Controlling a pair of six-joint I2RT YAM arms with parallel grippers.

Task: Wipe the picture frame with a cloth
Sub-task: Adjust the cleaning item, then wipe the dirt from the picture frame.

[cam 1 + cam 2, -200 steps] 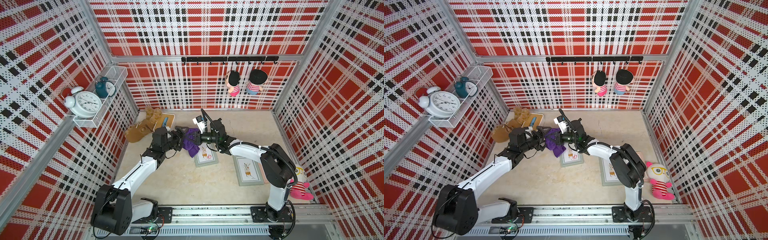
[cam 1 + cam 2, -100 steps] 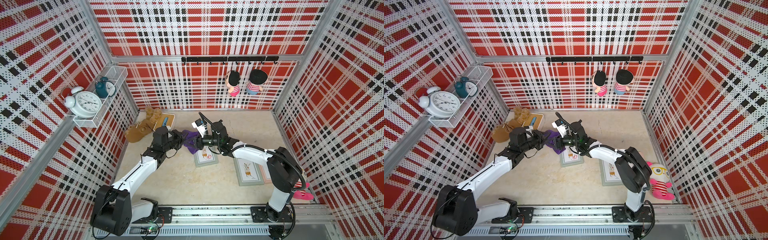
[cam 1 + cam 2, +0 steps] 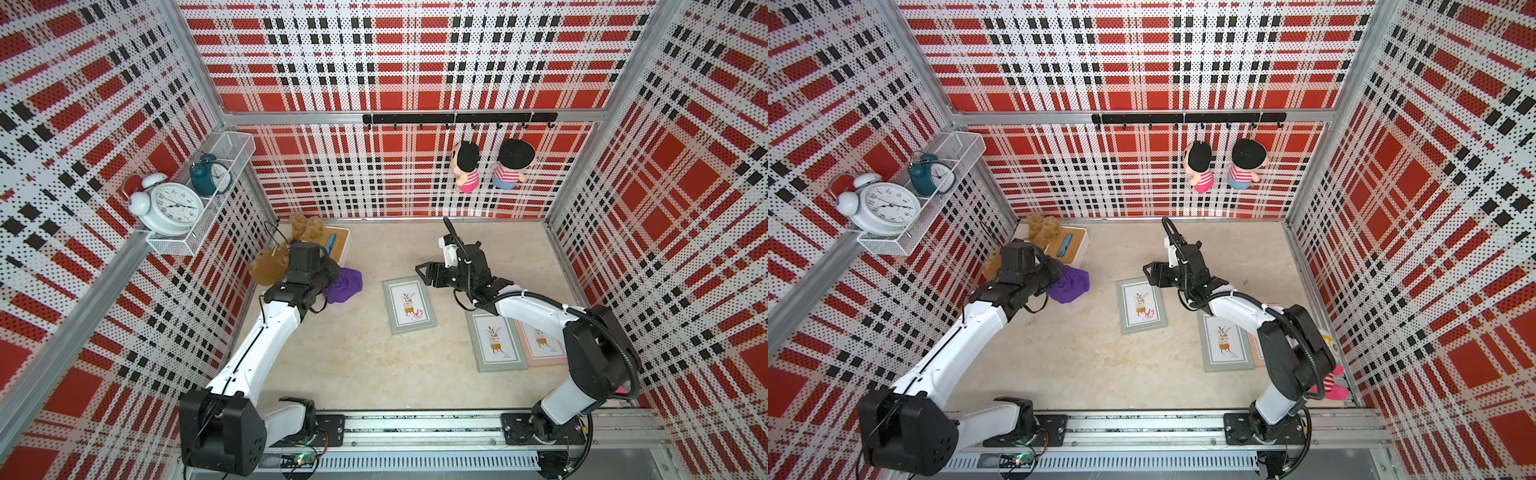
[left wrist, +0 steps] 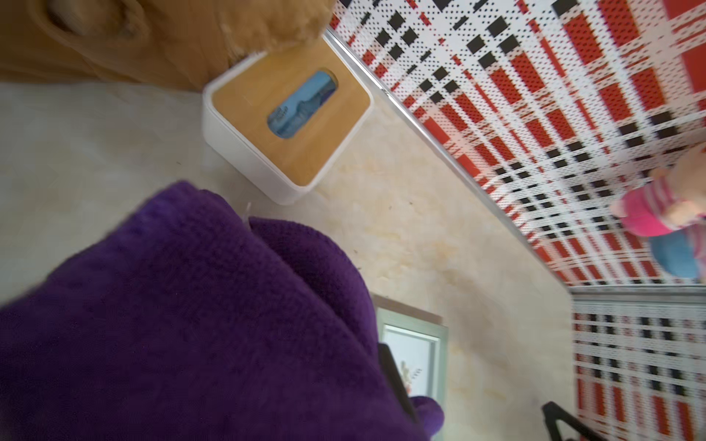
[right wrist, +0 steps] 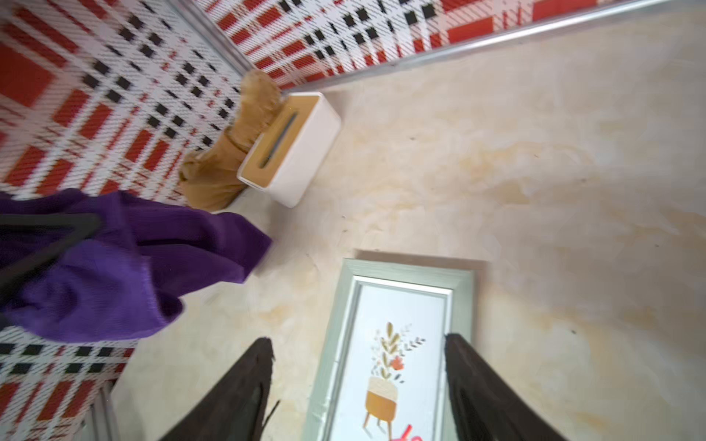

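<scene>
Stretched out, the left gripper [image 3: 329, 275] clamped the nubby purple cloth [image 3: 347, 286]; the right gripper [image 3: 423, 275] gaped, angled over the grey-green picture frame [image 3: 409, 305].

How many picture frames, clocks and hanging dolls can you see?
Picture frames: 3
Clocks: 2
Hanging dolls: 2
Total: 7
</scene>
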